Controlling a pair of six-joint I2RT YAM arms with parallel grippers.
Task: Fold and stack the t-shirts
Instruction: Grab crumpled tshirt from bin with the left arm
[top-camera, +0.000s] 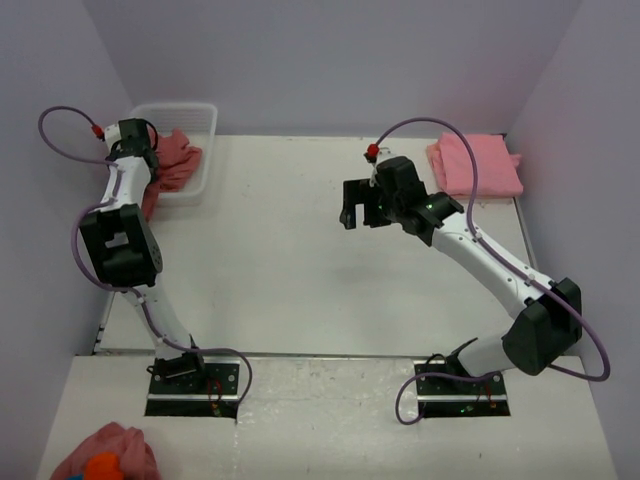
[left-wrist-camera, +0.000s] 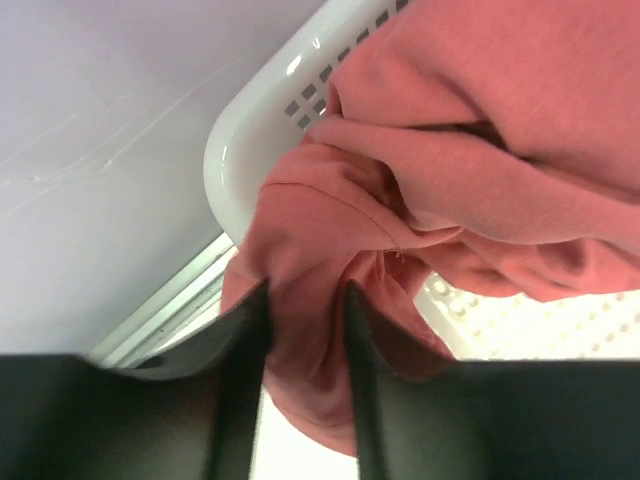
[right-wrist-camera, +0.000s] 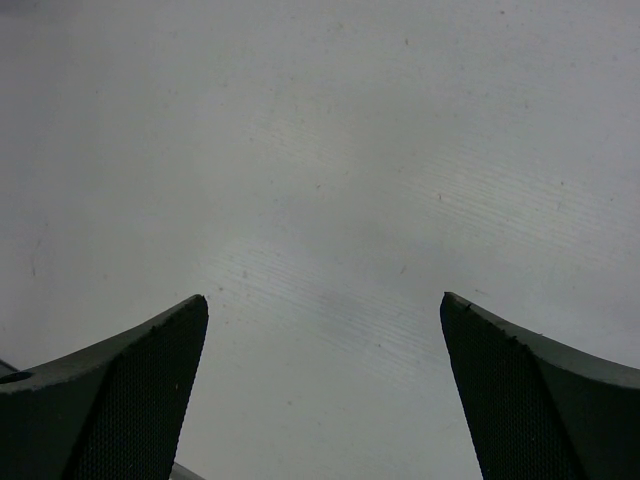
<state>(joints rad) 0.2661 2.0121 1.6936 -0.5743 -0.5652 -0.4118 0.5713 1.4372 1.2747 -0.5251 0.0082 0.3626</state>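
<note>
Where the top view is taken first, a white basket (top-camera: 190, 110) is seen at the far left corner of the worktop (top-camera: 270, 270), w/ a rose-red t-shirt (top-camera: 178, 158) bunched inside it and spilled over its near-left rim. The left arm (top-camera: 120, 240) is extended to that rim. The left jaws are hidden there by the wrist, so their state cannot be told from this view. A salmon-pink t-shirt (top-camera: 490, 165) is laid folded flat at the far right corner, well apart from the basket. The right arm (top-camera: 490, 265) is bent over the middle of the worktop, and the right jaws are held above bare surface there, pointed leftward and spread apart. A pink cloth lump (top-camera: 105, 450) w/ an orange patch is seen at the bottom left edge of the view, nearer the cam. than the left arm's base.

In the left wrist view, the left jaws are closed down to a narrow gap, and that gap is filled by a fold of the rose-red t-shirt, i.e. the cloth is pinched from both sides. The rest of the shirt is draped over the basket's rounded corner, and the perforated basket floor is seen at lower right.

In the right wrist view, the right jaws are shown wide open at the two lower corners. Only plain worktop is seen btw. them, and nothing is held.
</note>
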